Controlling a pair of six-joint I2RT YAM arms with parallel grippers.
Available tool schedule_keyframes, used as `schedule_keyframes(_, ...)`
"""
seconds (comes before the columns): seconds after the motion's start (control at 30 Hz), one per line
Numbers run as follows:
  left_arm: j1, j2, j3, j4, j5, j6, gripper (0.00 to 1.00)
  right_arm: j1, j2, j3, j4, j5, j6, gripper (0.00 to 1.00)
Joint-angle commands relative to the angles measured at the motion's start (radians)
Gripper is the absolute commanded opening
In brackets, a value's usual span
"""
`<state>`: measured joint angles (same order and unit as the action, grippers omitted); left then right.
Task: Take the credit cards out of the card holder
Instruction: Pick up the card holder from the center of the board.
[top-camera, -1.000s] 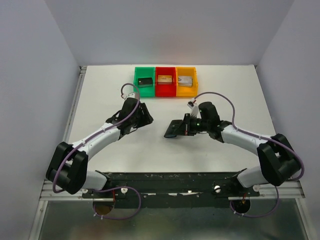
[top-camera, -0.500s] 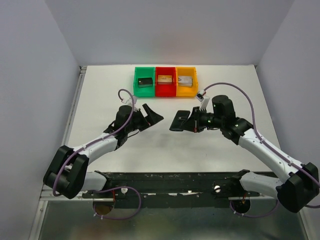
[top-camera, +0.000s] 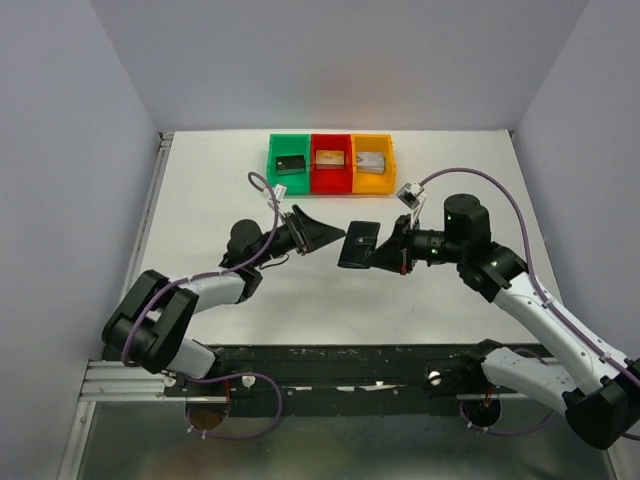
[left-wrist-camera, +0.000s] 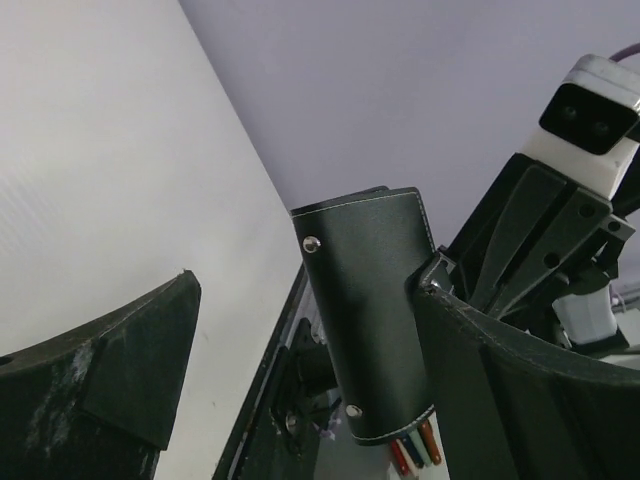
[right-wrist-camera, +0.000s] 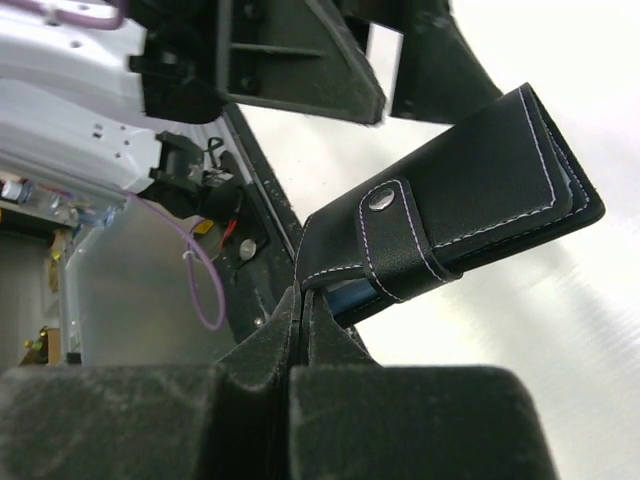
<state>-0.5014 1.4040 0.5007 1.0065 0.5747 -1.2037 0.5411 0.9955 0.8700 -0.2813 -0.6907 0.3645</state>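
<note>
The card holder (top-camera: 358, 245), a black stitched wallet with snap studs, hangs above the table in mid-air. My right gripper (top-camera: 380, 252) is shut on one thin edge of it (right-wrist-camera: 308, 295). In the left wrist view the card holder (left-wrist-camera: 370, 300) stands nearly upright, and coloured edges of the credit cards (left-wrist-camera: 415, 455) poke out of its lower end. My left gripper (top-camera: 325, 237) is open wide and points at the holder from the left. The holder sits just beyond its fingertips (left-wrist-camera: 120, 380), close against the right one.
Green (top-camera: 273, 165), red (top-camera: 331, 182) and orange (top-camera: 391, 160) bins stand in a row at the back of the white table, each with a small blocky item inside. The table's left rail (top-camera: 150, 215) and the walls bound the area.
My left gripper has opened wide and swung right toward the holder. My right arm has lifted the holder and drawn back to the right, tilting it toward the left gripper.
</note>
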Motion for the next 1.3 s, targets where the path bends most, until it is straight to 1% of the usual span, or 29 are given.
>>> schedule_keyframes(0.0, -0.022, 0.111, 0.009, 0.305, 0.122, -0.114, 0.99, -0.001, -0.046, -0.016, 0.057, -0.102, -0.021, 0.01)
schedule_keyframes(0.13, -0.032, 0.209, 0.016, 0.536, 0.145, -0.227, 0.99, -0.001, -0.047, -0.011, 0.056, -0.115, -0.022, 0.01)
schedule_keyframes(0.2, -0.035, 0.236, 0.025, 0.587, 0.152, -0.263, 0.99, -0.001, -0.047, -0.012, 0.056, -0.122, -0.025, 0.00)
schedule_keyframes(0.4, -0.045, 0.193, 0.038, 0.584, 0.154, -0.232, 0.99, -0.001, -0.049, -0.020, 0.056, -0.136, -0.032, 0.01)
schedule_keyframes(0.8, -0.075, 0.142, 0.093, 0.586, 0.185, -0.221, 0.99, 0.000, -0.055, -0.046, 0.065, -0.162, -0.041, 0.00)
schedule_keyframes(0.97, -0.081, 0.119, 0.102, 0.586, 0.191, -0.218, 0.92, -0.003, -0.058, -0.054, 0.067, -0.158, -0.041, 0.00)
schedule_keyframes(1.27, -0.081, 0.087, 0.104, 0.586, 0.200, -0.221, 0.72, 0.000, -0.061, -0.058, 0.065, -0.135, -0.045, 0.00)
